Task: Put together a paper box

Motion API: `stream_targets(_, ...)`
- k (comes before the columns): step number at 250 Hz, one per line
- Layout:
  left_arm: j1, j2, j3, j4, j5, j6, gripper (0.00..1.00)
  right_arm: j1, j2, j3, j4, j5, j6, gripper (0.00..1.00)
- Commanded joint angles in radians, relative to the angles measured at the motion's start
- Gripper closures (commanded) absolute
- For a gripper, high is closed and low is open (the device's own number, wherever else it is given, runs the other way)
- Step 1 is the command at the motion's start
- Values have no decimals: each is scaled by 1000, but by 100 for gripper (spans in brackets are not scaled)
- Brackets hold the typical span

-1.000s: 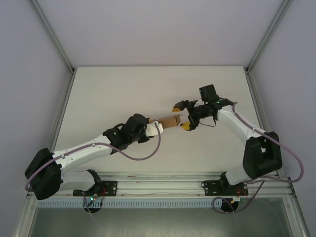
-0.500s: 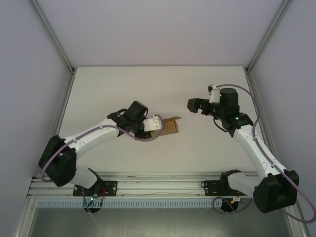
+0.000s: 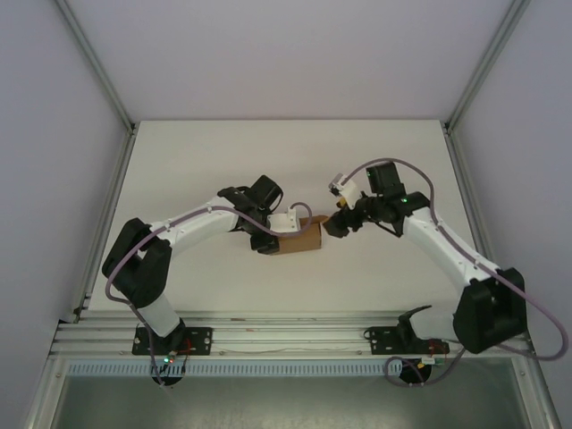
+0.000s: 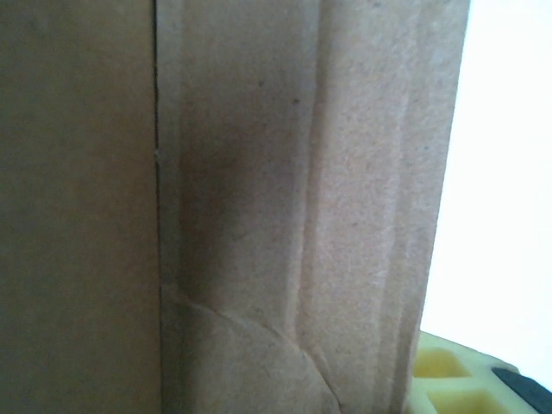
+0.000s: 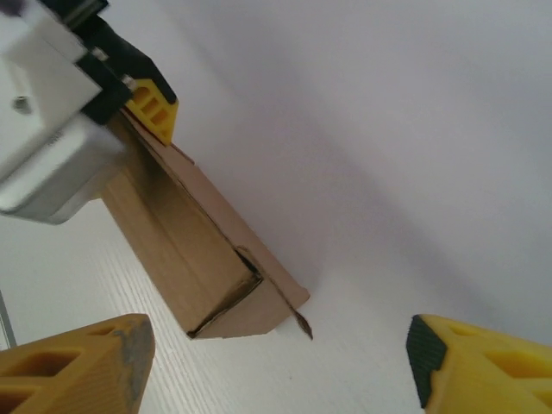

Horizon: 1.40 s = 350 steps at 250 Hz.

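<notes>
Your left gripper [image 3: 279, 234] is clamped on the paper box [image 3: 304, 239] at mid-table. Your right gripper [image 3: 336, 220], its fingers spread wide, sits just off the box's open end. The plain brown card lies on the white table [image 3: 197, 161], with pale walls [image 3: 295, 54] beyond.

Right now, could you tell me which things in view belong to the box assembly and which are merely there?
Part of the job:
- paper box
- left gripper, clamped on one end of it
- right gripper, open by the other end

Merely there (fixtures, not loose items):
- table
- metal rail along the near edge
</notes>
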Motion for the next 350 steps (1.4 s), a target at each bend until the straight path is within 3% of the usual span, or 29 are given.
stream_targets(1, 1, 13, 19, -58, 7, -5, 52, 21, 50, 67, -58, -6, -87, 28)
stream_targets(80, 1, 28, 33, -43, -1, -14, 52, 43, 180, 156, -157, -23, -159, 57)
stream_targets(136, 1, 16, 31, -35, -3, -29, 52, 53, 212, 193, -220, -25, -160, 92)
stream_targets(157, 1, 13, 28, -19, 3, -40, 52, 73, 202, 175, -182, -16, -94, 99)
stream_targets(216, 1, 27, 40, -3, -6, -69, 52, 175, 83, 9, 138, 187, 388, 100)
stream_targets(244, 1, 29, 44, -5, -7, -77, 52, 183, 22, -32, 212, 268, 642, 100)
stream_targets(295, 1, 30, 40, 1, -3, -91, 52, 201, -28, -76, 255, 292, 823, 99)
stream_targets(332, 1, 40, 39, -9, -5, -90, 53, 200, -16, -28, 171, 291, 858, 99)
stream_targets(350, 1, 38, 37, -4, -2, -90, 53, 201, -10, -19, 139, 348, 859, 99)
